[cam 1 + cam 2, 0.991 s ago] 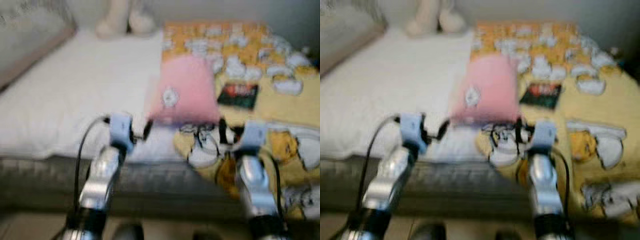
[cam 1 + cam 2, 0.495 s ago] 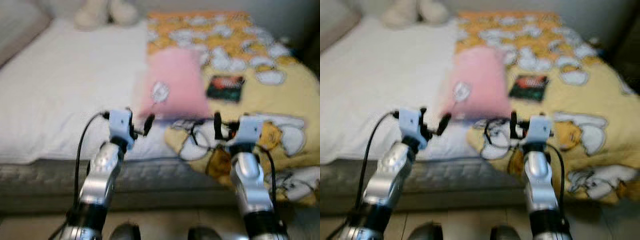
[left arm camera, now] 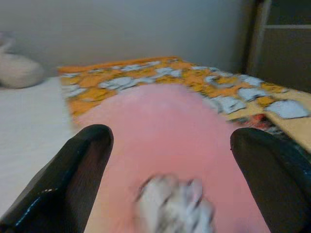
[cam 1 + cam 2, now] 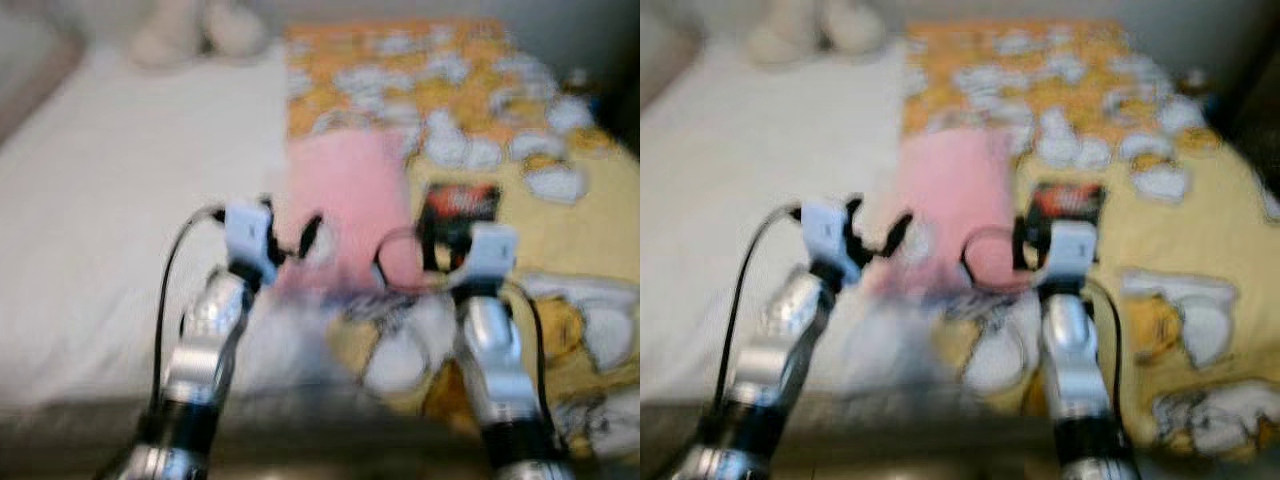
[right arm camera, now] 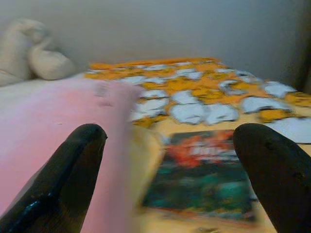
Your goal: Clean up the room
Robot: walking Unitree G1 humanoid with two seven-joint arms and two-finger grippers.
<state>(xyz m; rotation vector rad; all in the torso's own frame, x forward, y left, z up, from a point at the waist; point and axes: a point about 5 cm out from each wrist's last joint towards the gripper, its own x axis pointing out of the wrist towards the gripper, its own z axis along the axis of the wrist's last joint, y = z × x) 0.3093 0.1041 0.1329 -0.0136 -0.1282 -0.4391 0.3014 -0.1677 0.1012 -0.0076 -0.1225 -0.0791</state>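
Note:
A pink pillow (image 4: 345, 205) with a small white patch (image 3: 175, 204) lies on the bed, where the white sheet meets a yellow and orange patterned blanket (image 4: 440, 70). A dark book with red print (image 5: 204, 174) rests on the blanket just right of the pillow. My left gripper (image 4: 290, 218) hovers open at the pillow's near left edge, with the pillow spread between its fingers (image 3: 92, 145). My right gripper (image 4: 445, 228) hangs open over the blanket, pointing at the book, with the pillow's side next to it. Nothing is held.
A cream plush toy (image 4: 195, 30) sits at the head of the bed by the wall. The white sheet (image 4: 120, 200) covers the bed's left half. The bed's front edge (image 4: 300, 420) runs close below my arms. Dark furniture (image 3: 282, 43) stands beyond the blanket.
The camera has shifted forward over the bed and is blurred. Both grippers now reach farther in, the left at the pillow's edge and the right near the book.

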